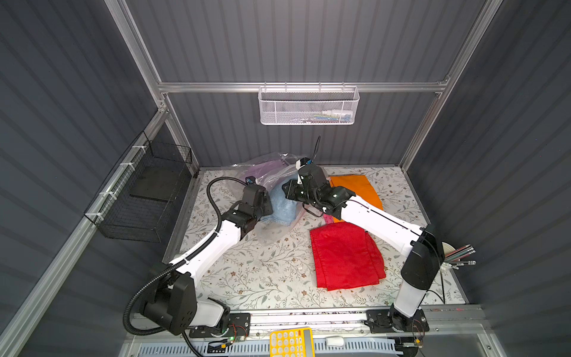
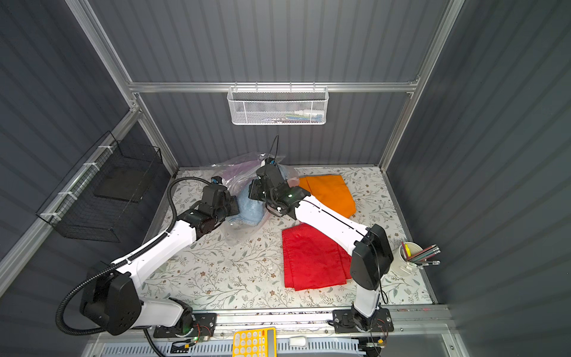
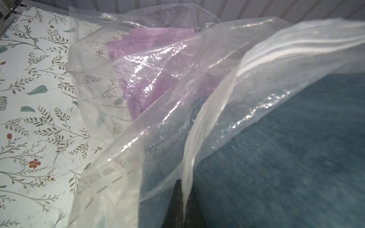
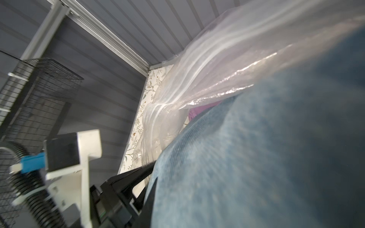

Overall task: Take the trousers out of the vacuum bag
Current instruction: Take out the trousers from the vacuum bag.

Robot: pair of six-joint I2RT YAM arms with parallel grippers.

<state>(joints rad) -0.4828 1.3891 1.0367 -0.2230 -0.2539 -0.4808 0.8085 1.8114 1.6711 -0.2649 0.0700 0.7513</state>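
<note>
At the far edge of the table, apparently easing denim trousers from the vacuum bag, right gripper pinching cloth, left gripper pinching plastic; next, pull fully clear.

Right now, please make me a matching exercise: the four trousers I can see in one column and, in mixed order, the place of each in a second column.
Column one
1. red trousers
2. orange trousers
3. lilac trousers
4. denim trousers

Column two
A. deep inside the vacuum bag, seen through the plastic
B. flat on the table, outside the bag, nearest the front edge
C. at the bag's open end, plastic partly over it
D. outside the bag, toward the back, partly under the right arm

Pairs: 1-B, 2-D, 3-A, 4-C
</note>
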